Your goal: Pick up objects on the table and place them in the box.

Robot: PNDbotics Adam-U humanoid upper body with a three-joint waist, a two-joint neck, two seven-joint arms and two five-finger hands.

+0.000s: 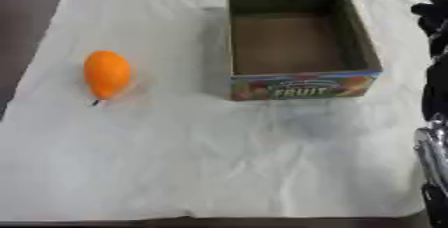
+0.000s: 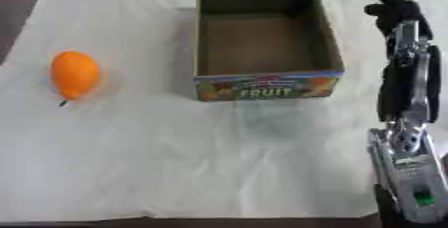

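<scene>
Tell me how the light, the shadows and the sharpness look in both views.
Left eye view: soft, even light, no glare; the box throws a faint grey shadow on the white cloth in front of it; edges blurred. Right eye view: same softness; the orange fruit has only a weak shadow; the box's inside is dim; the right hand is a dark, blurred shape.

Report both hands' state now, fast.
Left hand: not in view.
Right hand: at the right edge beside the box, holding nothing; whether its fingers are open or curled cannot be told.
</scene>
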